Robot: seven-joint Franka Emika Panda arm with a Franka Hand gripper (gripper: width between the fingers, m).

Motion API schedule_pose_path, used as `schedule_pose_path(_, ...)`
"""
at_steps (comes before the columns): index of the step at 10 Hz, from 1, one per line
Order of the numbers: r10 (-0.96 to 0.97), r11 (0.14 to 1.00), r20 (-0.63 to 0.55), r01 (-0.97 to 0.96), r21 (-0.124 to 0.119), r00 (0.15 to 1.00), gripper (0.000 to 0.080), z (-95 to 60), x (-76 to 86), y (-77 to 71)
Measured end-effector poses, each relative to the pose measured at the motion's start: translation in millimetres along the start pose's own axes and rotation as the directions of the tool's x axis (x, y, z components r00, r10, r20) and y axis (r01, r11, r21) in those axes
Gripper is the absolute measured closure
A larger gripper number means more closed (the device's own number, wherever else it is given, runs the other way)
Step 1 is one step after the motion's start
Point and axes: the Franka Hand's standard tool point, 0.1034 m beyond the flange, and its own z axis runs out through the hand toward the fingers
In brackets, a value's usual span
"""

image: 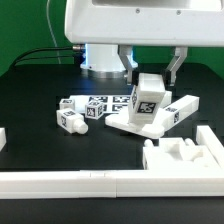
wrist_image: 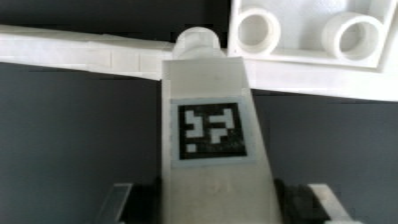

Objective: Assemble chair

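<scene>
The gripper point(wrist_image: 217, 200) pinches a long white chair part point(wrist_image: 210, 120) between its fingers. The part's tag faces the wrist camera, and its rounded tip is close to a holed piece point(wrist_image: 302, 35). In the exterior view the held part stands over a slab point(image: 185, 105) mid-table point(image: 30, 95). Loose chair parts point(image: 80, 115) lie toward the exterior view's left, and a rail point(image: 90, 182) runs along the front.
</scene>
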Motion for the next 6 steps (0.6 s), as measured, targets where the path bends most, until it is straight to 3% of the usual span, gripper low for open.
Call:
schedule_pose_path(1, 0.08, 0.996, -0.047, -0.078, 0.042, 0.996, 0.0515, 4.8, -14.4, 6.7)
schedule_pose_path(2, 0.114, 0.993, -0.132, -0.107, 0.057, 0.985, 0.0515, 8.1, -16.6, -0.7)
schedule_pose_path(4, 0.126, 0.991, -0.269, -0.107, 0.085, 0.955, 0.0515, 10.3, -22.5, -44.9)
schedule_pose_path(5, 0.154, 0.987, -0.274, -0.132, 0.095, 0.95, 0.0515, 7.9, -20.8, -50.9)
schedule_pose_path(6, 0.139, 0.99, -0.317, -0.118, 0.083, 0.938, 0.0515, 6.8, -17.3, -47.7)
